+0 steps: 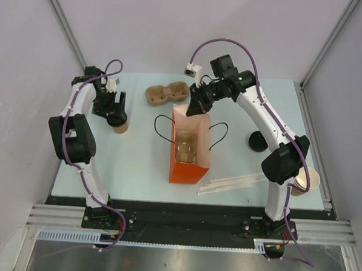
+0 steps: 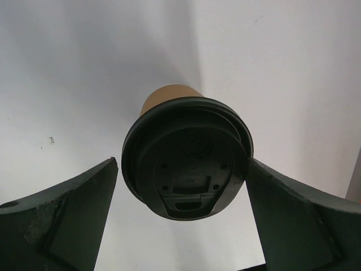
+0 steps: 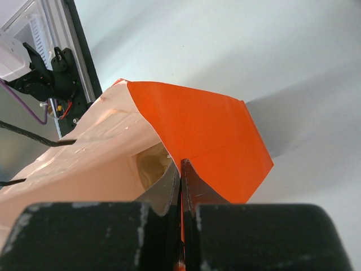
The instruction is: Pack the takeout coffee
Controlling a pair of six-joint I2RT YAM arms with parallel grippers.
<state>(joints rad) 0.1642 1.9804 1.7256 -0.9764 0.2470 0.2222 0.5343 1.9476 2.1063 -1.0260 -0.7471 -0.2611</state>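
Observation:
The takeout coffee (image 2: 186, 158), a tan paper cup with a black lid, stands on the table at the far left (image 1: 120, 127). My left gripper (image 1: 116, 115) is open with its fingers on either side of the lid (image 2: 180, 162); the right finger (image 2: 282, 209) is at the lid's rim and the left finger (image 2: 79, 209) is just clear of it. The orange bag (image 1: 190, 169) stands open in the middle. My right gripper (image 1: 194, 107) is shut on the bag's far rim (image 3: 180, 165) and holds the orange wall (image 3: 214, 141).
A cardboard cup carrier (image 1: 168, 95) lies behind the bag. A tan object (image 1: 185, 151) sits inside the bag. A loose black lid (image 1: 256, 140) lies at the right, a stack of lidless cups (image 1: 307, 178) near the right arm, and pale sticks (image 1: 230, 183) at the front.

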